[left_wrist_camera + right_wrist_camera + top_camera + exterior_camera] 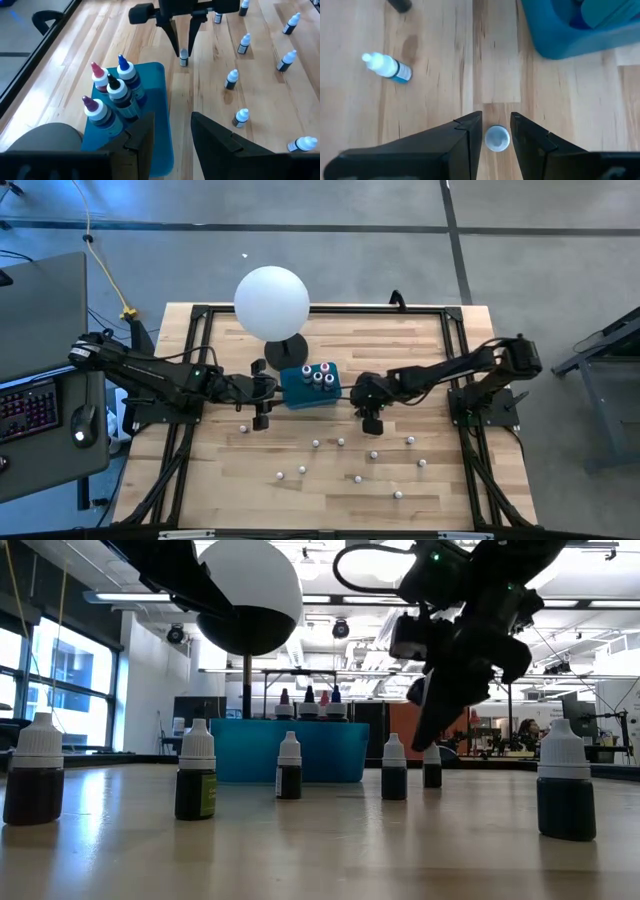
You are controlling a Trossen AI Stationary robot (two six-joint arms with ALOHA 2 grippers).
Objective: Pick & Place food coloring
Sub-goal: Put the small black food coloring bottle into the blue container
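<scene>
**Right pincer straddles a dropper bottle**

The right pincer stands narrowly parted around an upright food coloring bottle, not visibly clamped, just beside the teal box. Centre it, close gently, lift straight. The left pincer waits apart, empty, near the box. More bottles dot the wooden tabletop; an open workshop lies behind.

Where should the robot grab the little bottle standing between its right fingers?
Probably from straight above, by the white cap. The bottle stands upright and narrow, and the right gripper already has an open finger on each side, so closing there should pinch it squarely.
</scene>
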